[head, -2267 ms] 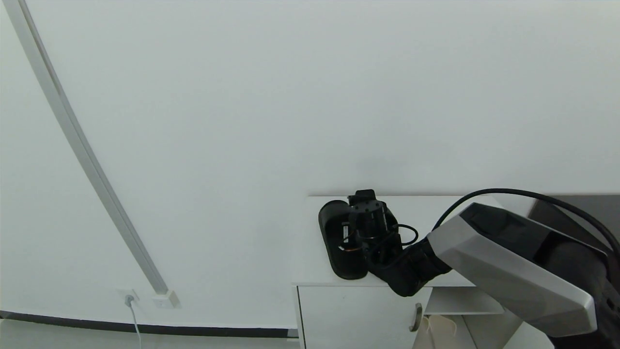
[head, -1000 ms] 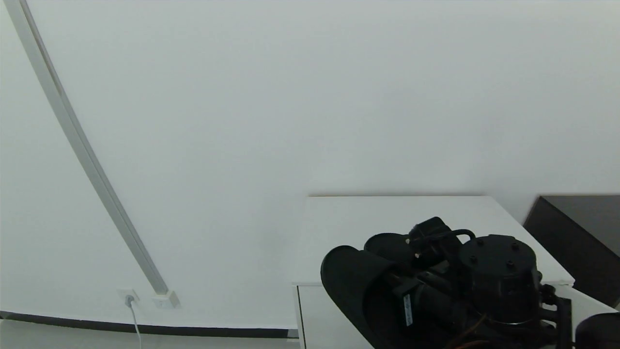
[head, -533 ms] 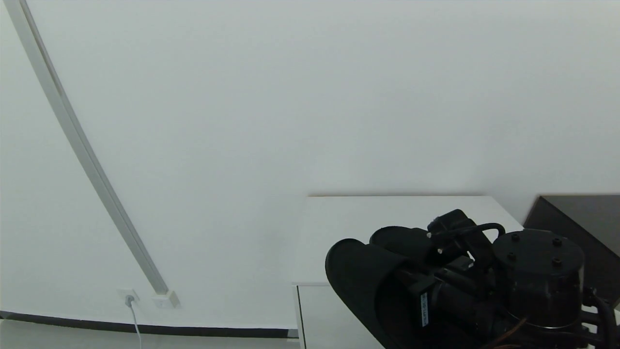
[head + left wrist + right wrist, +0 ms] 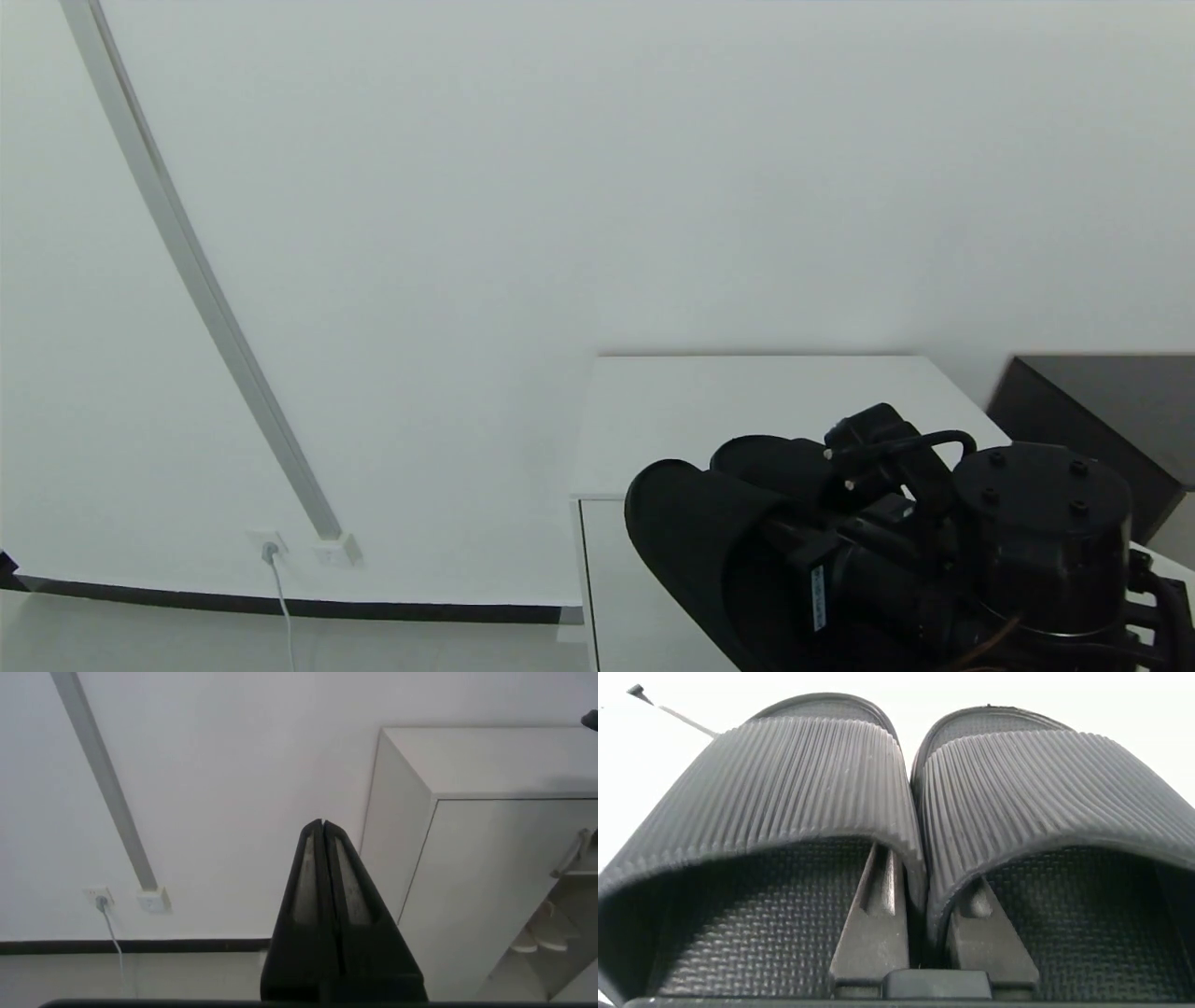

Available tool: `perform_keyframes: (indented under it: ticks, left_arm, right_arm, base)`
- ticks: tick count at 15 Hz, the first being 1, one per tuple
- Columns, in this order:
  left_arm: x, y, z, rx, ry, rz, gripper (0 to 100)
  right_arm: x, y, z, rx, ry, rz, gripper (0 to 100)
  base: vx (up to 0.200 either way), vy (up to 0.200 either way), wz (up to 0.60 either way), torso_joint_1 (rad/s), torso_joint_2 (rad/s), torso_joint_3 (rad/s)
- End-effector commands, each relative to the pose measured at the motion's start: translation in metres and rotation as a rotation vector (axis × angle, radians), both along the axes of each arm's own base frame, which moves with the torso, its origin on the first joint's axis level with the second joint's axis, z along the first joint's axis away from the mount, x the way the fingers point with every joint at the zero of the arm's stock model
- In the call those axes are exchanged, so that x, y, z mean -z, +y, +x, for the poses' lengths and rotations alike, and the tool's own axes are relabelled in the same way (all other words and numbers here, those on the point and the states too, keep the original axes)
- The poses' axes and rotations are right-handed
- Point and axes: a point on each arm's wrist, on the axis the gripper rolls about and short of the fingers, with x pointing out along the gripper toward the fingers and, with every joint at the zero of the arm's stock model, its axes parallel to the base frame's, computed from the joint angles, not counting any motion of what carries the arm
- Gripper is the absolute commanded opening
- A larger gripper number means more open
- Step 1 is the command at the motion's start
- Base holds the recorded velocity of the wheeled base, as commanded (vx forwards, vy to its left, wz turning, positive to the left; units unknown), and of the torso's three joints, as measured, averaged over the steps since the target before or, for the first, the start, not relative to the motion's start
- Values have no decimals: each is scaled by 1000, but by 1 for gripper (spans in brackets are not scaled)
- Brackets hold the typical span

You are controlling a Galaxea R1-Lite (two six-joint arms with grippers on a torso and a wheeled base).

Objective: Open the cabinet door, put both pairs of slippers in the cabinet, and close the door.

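Note:
My right gripper (image 4: 923,917) is shut on a pair of black ribbed slippers (image 4: 906,812), one finger inside each, pinching the two straps together. In the head view this black pair (image 4: 695,537) hangs off the white cabinet's top, in front of its front edge. The white cabinet (image 4: 747,392) stands against the wall. My left gripper (image 4: 322,840) is shut with nothing in it, held in the air to the left of the cabinet (image 4: 486,761). The cabinet door (image 4: 486,887) with a metal handle (image 4: 570,854) stands ajar. A white pair of slippers (image 4: 542,938) lies on a shelf inside.
A dark block (image 4: 1102,401) stands to the right of the cabinet. A grey strip (image 4: 187,271) runs slanted down the white wall to a socket with a plugged cable (image 4: 271,551). Open floor lies to the left of the cabinet.
The right gripper has lifted the black slippers off the cabinet top and brought them toward the camera. In the last half second the head view itself shifted; the held slippers stayed put.

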Motion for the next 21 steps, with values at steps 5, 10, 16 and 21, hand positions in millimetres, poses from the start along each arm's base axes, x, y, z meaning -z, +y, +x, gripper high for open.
perform_keyframes:
  ticks: [5, 10, 16, 21]
  left_arm:
    - [0, 0, 0, 1, 1, 0, 0]
    - [0, 0, 0, 1, 1, 0, 0]
    - [0, 0, 0, 1, 1, 2, 0]
    - [0, 0, 0, 1, 1, 2, 0]
  right_arm:
    - [3, 1, 0, 0, 6, -11, 0]
    - [4, 1, 0, 8, 5, -19, 0]
    - [5, 1, 0, 8, 6, -20, 0]
    - [7, 1, 1, 9, 12, -29, 0]
  base:
    - [-80, 0, 0, 2, 1, 1]
    - [0, 0, 0, 0, 0, 0]
    - [0, 0, 0, 0, 0, 0]
    - [0, -80, 0, 1, 1, 1]
